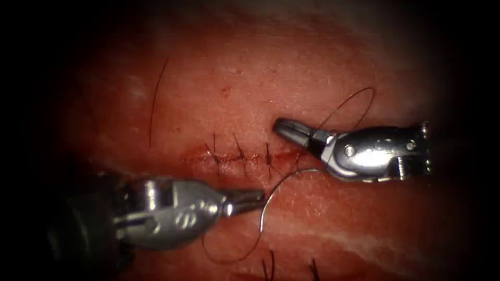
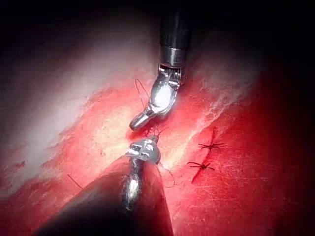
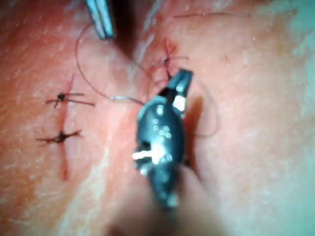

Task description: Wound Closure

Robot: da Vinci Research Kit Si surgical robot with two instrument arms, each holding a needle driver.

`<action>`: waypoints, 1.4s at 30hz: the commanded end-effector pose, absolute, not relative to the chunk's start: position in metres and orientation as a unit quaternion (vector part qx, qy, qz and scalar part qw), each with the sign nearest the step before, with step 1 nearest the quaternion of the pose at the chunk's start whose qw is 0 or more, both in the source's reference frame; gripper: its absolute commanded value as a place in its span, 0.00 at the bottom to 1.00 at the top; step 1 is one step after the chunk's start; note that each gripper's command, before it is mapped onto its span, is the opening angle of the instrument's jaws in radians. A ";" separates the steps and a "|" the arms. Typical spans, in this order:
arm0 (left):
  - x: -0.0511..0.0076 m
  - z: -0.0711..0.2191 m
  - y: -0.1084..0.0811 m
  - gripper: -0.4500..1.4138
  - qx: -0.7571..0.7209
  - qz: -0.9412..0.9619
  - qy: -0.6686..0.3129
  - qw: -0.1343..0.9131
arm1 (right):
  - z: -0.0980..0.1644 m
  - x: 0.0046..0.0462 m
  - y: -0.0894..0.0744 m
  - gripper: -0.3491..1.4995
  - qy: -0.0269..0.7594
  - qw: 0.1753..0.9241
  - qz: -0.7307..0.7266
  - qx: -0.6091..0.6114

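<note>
While the left gripper [image 1: 249, 200] is near the needle [image 1: 281, 184] without holding it, the right gripper [image 1: 291, 131] hovers closed at two o'clock of the cut [image 1: 234, 157]; a regrasp likely follows.

Cut [image 1: 245, 157] runs across the tissue [image 1: 271, 83]. Right tool [image 1: 291, 131] sits just above the cut's right end; left tool [image 1: 249, 199] below it. Needle [image 1: 284, 183] lies below the cut, between both tools.

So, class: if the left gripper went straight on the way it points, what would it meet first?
Likely the needle, lying free on the tissue just ahead of the left gripper; depth is unclear.
</note>
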State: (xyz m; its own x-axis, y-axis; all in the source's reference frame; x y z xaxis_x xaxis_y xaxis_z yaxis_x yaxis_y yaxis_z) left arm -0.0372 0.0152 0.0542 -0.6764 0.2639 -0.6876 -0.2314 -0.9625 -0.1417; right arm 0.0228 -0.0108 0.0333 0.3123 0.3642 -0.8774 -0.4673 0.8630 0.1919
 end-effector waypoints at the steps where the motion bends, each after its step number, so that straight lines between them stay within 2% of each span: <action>1: -0.0368 0.055 0.016 0.00 -0.375 0.916 -0.022 0.141 | 0.033 0.0227 -0.012 0.00 0.528 0.808 0.258 -0.047; 10: -0.0294 0.056 0.025 0.00 -0.338 0.923 -0.015 0.182 | 0.033 0.0220 -0.013 0.00 0.530 0.805 0.263 -0.053; 15: -0.0273 0.059 0.029 0.00 -0.321 0.927 -0.011 0.196 | 0.033 0.0221 -0.014 0.00 0.530 0.805 0.261 -0.056; 30: -0.0255 0.065 0.039 0.00 -0.292 0.931 0.002 0.218 | 0.033 0.0218 -0.015 0.00 0.531 0.805 0.259 -0.061; 42: -0.0269 0.070 0.047 0.00 -0.279 0.932 0.015 0.232 | 0.033 0.0219 -0.018 0.00 0.528 0.807 0.257 -0.073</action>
State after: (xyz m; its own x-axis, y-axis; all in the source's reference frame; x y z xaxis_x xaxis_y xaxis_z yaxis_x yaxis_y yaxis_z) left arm -0.0264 0.0474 0.0694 -0.7375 0.4261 -0.5240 -0.4433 -0.8908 -0.1004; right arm 0.0218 -0.0165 0.0330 0.3097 0.3319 -0.8910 -0.4925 0.8576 0.1482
